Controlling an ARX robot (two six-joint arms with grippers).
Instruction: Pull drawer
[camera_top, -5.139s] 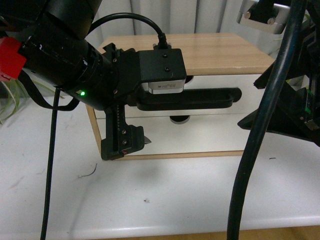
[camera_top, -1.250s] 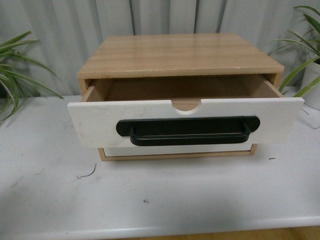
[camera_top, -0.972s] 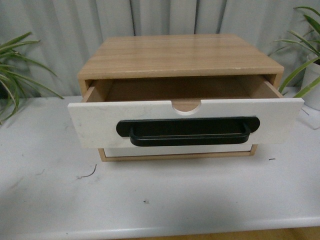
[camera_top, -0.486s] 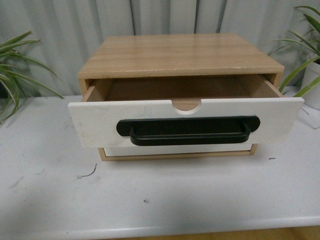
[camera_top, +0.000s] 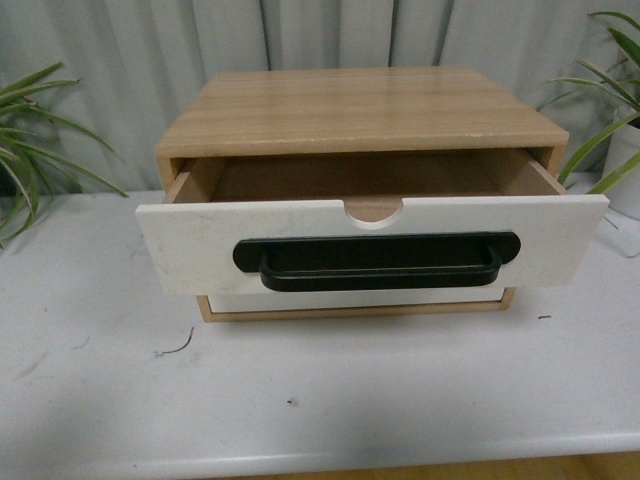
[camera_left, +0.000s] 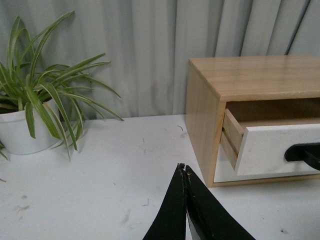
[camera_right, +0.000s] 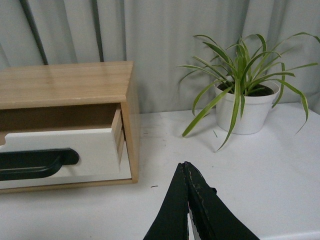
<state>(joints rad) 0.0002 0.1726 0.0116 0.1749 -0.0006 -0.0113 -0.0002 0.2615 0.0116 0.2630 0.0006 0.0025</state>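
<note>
The drawer (camera_top: 200, 245) stands pulled out of the light wood cabinet (camera_top: 360, 110) toward me, its white front carrying a long black bar handle (camera_top: 378, 262) under a half-round notch. Its wood sides and bare inside show. Neither arm appears in the front view. My left gripper (camera_left: 183, 168) is shut with nothing in it, back from the cabinet's left front corner, with the drawer (camera_left: 270, 150) in its view. My right gripper (camera_right: 186, 165) is shut and empty too, off the cabinet's right side, seeing the drawer (camera_right: 90, 145) and the handle's end (camera_right: 35, 162).
A plain white drawer front without a handle (camera_top: 300, 300) sits below the pulled one. Potted spider plants stand on the white table (camera_top: 300, 400) at the far left (camera_left: 30, 110) and far right (camera_right: 245, 95). A grey curtain hangs behind.
Five seconds ago the left arm was at the handle with the drawer in; now the drawer is out and both arms are out of the front view. Nothing moved in the last second.
</note>
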